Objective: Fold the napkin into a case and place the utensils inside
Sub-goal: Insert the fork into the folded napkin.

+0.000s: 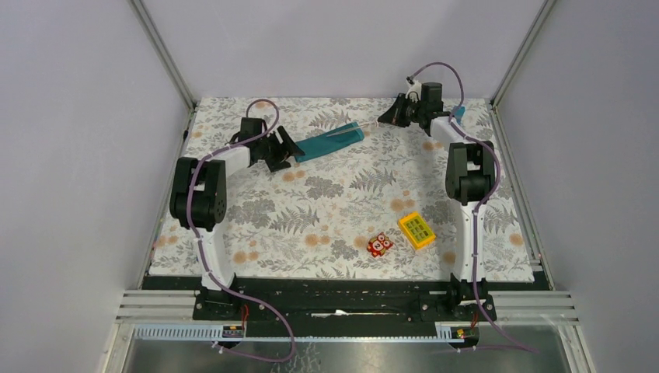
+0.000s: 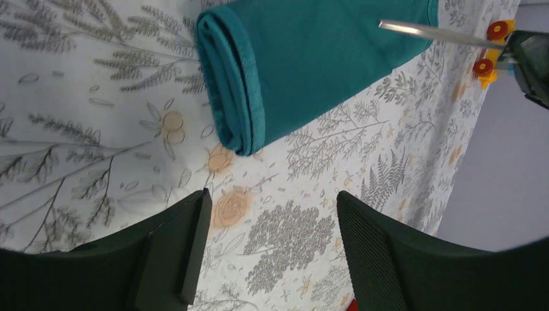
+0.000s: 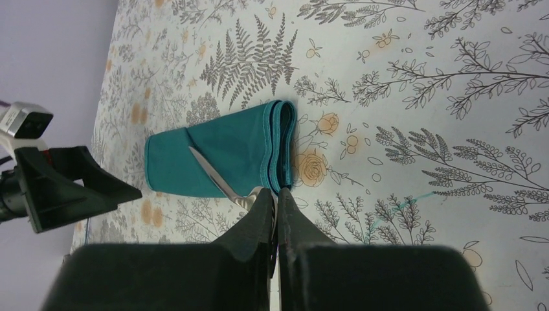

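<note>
As the napkin [image 1: 330, 144] now lies as a narrow folded case [image 3: 220, 155], I judge the folding step done. What is left is the loading.

Right gripper [image 3: 275, 210]: jaws pressed together on the near end of a slim silver utensil [image 3: 217, 175]. It sits just off the case's end on that arm's side. The utensil slants across the case's upper face.

Left gripper [image 2: 272, 246]: jaws standing apart, nothing between them. It is just short of the case's opposite end and not touching the fabric.

Progress: one utensil is at the case, gripped, not released. I cannot tell whether its tip has gone under a layer or only rests on top. No other cutlery shows beside the case, and I cannot tell whether any is tucked inside. Probably remaining: seat this utensil, let go, and check for others.

View notes:
- Top external view: the only one showing both arms flanking the case. It also shows a yellow block [image 1: 416, 230] and a red owl toy [image 1: 379, 245], well apart from the case on the side towards the arm bases. The utensil is only a thin line here.
- Left wrist view: shows the case's thick, layered end closest to the left gripper, and the clear gap of floral table [image 2: 97, 149] between them. The utensil comes in over the far end.
- Right wrist view: the only one showing the shut jaws on the utensil and its line across the fabric. The stacked edges of the case's near end are plain.
</note>
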### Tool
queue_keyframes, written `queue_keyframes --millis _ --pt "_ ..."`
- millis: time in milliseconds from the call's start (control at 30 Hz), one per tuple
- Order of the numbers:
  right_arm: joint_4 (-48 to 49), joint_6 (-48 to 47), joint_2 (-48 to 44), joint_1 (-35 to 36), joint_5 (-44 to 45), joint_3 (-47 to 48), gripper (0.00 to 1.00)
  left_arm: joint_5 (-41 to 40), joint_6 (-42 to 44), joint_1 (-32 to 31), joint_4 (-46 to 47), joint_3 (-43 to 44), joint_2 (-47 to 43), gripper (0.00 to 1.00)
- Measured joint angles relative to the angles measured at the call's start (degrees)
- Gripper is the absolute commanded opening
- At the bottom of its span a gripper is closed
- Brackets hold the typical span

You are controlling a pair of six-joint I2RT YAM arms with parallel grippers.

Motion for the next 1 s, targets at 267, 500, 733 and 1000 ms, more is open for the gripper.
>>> queue_keyframes --millis 267,500,733,1000 --pt "-0.2 -2.2 4.1 -1.0 -3.4 4.9 0.0 -2.9 -1.5 0.2 -1.3 7.4 6.4 0.57" --pt "-1.2 -3.2 7.8 -1.3 -5.0 8.8 0.0 -3.5 -2.8 0.9 -1.3 10.5 10.2 0.48" --pt "-1.2 -2.5 10.9 -1.2 -8.4 10.9 0.0 -4.5 -2.3 1.0 -2.2 11.3 11.1 0.35" --pt "-0.7 -1.3 13.6 0.3 -11.0 13.4 0.0 -4.5 -2.0 1.0 -2.6 13.4 12.7 0.31"
